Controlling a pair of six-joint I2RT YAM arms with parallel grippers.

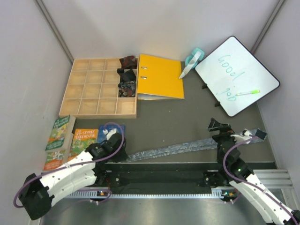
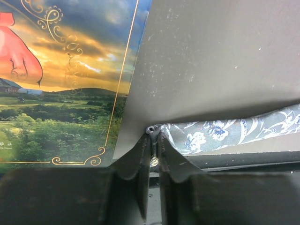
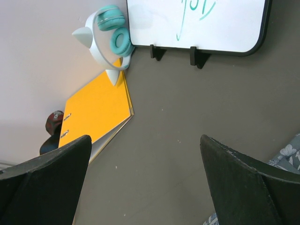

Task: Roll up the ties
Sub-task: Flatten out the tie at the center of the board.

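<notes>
A long silvery grey-blue tie [image 1: 183, 149] with a floral pattern lies flat across the near table, from the left arm to the far right. My left gripper [image 1: 121, 153] is shut on its narrow left end; the left wrist view shows the fingers [image 2: 153, 133] pinching the tip of the tie [image 2: 225, 133]. My right gripper [image 1: 218, 125] is open and empty, held above the mat just beyond the tie, a patch of which shows in the right wrist view [image 3: 287, 157]. Three small rolled ties, dark red [image 1: 127, 61], black [image 1: 125, 75] and speckled [image 1: 126, 89], sit in the wooden box.
A wooden compartment box [image 1: 93, 89] stands at the back left, with a yellow binder [image 1: 161, 76] beside it. Teal headphones [image 1: 193, 58] and a whiteboard [image 1: 236, 75] are at the back right. Books [image 1: 84, 138] lie at the left, one next to my left gripper [image 2: 65, 79].
</notes>
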